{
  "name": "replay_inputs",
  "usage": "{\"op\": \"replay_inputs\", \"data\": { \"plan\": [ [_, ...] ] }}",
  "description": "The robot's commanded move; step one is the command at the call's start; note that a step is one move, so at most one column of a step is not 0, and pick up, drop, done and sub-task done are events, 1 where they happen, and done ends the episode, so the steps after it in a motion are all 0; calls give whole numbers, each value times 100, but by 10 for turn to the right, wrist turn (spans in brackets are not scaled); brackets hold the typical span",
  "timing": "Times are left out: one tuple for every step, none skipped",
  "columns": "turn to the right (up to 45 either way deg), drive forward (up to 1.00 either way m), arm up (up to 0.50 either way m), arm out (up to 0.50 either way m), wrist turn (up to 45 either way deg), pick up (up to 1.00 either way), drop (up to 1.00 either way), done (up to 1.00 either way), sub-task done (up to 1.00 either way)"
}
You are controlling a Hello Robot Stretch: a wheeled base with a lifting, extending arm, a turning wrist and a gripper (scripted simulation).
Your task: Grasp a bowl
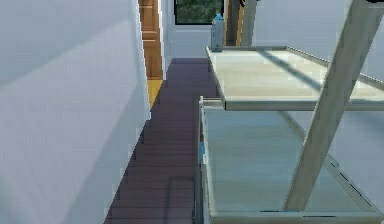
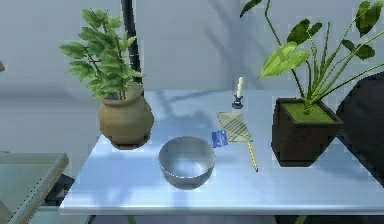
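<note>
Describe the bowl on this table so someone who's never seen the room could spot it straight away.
Look at the pale table. Toward its near edge, between the round tan plant pot and the dark square planter, sits the bowl. It is the one shiny grey, open-topped round thing with no plant in it.

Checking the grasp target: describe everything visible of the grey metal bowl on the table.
The grey, shiny, metal-looking round bowl stands upright and looks empty. It rests on the pale tabletop near its nearest edge, between the tan clay plant pot and a small blue object; neither visibly touches it.
</note>
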Motion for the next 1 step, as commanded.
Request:
{"op": "replay_inputs", "data": {
  "plan": [
    [0, 0, 50, 0, 0, 0, 0, 0, 0]
  ]
}}
